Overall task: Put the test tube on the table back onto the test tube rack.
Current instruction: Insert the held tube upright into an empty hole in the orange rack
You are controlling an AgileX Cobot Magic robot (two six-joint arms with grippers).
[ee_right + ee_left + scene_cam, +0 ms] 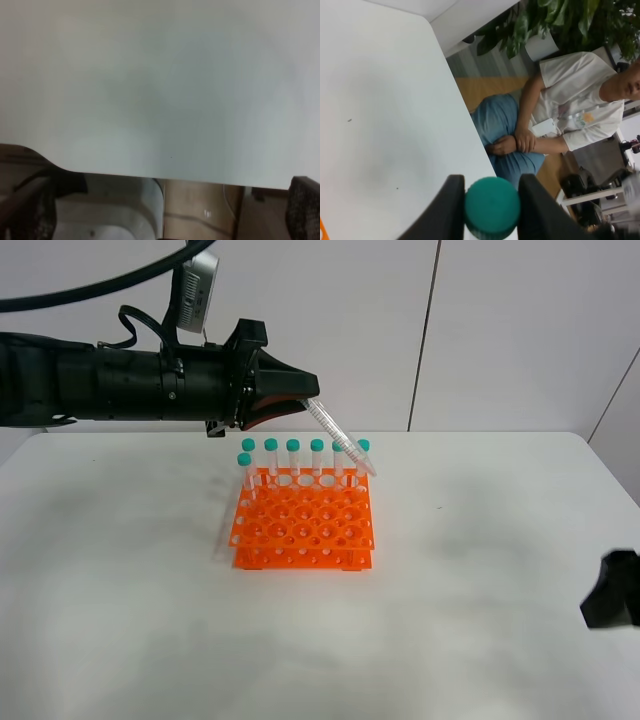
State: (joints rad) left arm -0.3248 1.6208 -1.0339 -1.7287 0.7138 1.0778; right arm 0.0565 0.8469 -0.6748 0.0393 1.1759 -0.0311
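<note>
My left gripper [305, 400] is shut on the test tube [340, 440] at its teal cap [492, 207], between both black fingers [447, 210]. The tube hangs tilted, its pointed tip down near the back right corner of the orange test tube rack [305, 525]. Several identical tubes [293, 455] stand upright in the rack's back row, and one stands a row forward at the left. My right gripper [612, 592] is raised well above the white table's [480, 540] right front edge; in the right wrist view it [165, 215] is spread wide and empty.
A seated person [570, 115] and a potted plant [560, 20] lie beyond the table's edge in the left wrist view. The right wrist view shows the table's edge [160, 175] with floor below it. The rack's front rows of holes [305, 540] hold nothing.
</note>
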